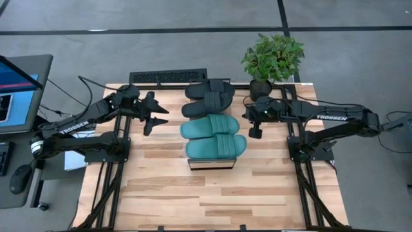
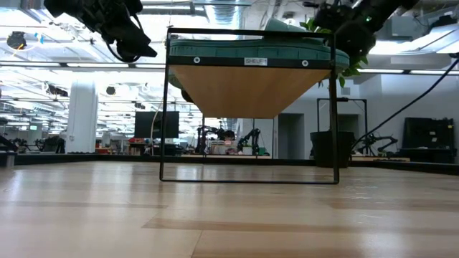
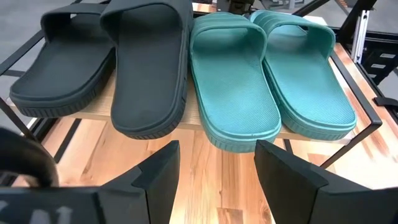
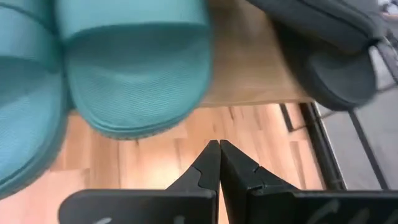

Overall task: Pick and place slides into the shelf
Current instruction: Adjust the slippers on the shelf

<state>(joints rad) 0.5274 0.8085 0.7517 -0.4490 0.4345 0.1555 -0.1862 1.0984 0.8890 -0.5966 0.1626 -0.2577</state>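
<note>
While all slides [image 1: 212,125] sit shelved | left tool [image 1: 154,113] wide, empty | right tool [image 1: 255,133] closed, empty

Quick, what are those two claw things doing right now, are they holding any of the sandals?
Left end effector: open, holding nothing, beside the shelf.
Right end effector: closed, holding nothing, on the shelf's other side.

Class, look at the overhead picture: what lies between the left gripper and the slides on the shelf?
Nothing: in the high view only bare wooden tabletop separates the left gripper from the slides on the shelf. The left wrist view agrees.
</note>
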